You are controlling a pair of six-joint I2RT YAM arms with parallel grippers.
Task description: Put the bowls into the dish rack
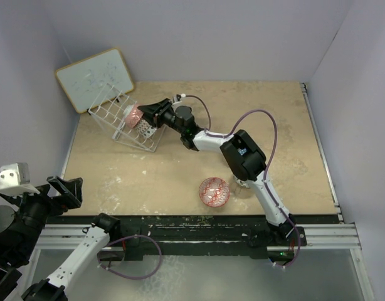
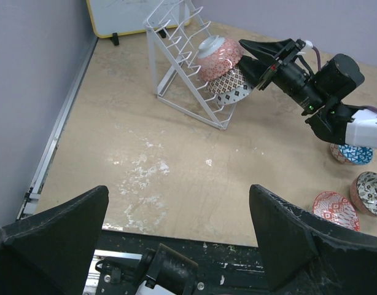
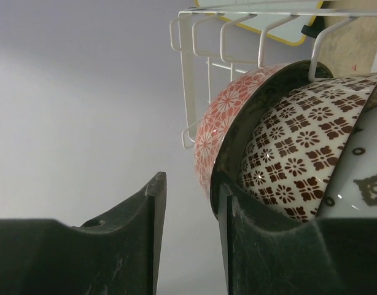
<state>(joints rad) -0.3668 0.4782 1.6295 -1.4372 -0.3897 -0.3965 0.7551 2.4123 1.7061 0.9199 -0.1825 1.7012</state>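
Note:
The white wire dish rack [image 1: 114, 113] stands tilted at the back left. It holds a red-pink bowl [image 1: 134, 115] and two dark-patterned white bowls [image 1: 145, 129], all on edge. My right gripper [image 1: 144, 111] is at these bowls. In the right wrist view it [image 3: 190, 179] is open with the red-pink bowl's rim between the jaws, and one finger [image 3: 244, 246] lies against it, next to a patterned bowl [image 3: 299, 147]. Another red bowl [image 1: 214, 192] lies on the table. My left gripper [image 1: 66, 191] is open and empty at the near left edge.
In the left wrist view a blue bowl [image 2: 353, 153], a grey bowl [image 2: 369, 192] and the red bowl [image 2: 336, 210] lie at the right behind the right arm. A wooden-framed whiteboard [image 1: 95, 78] leans behind the rack. Walls close in left, back and right.

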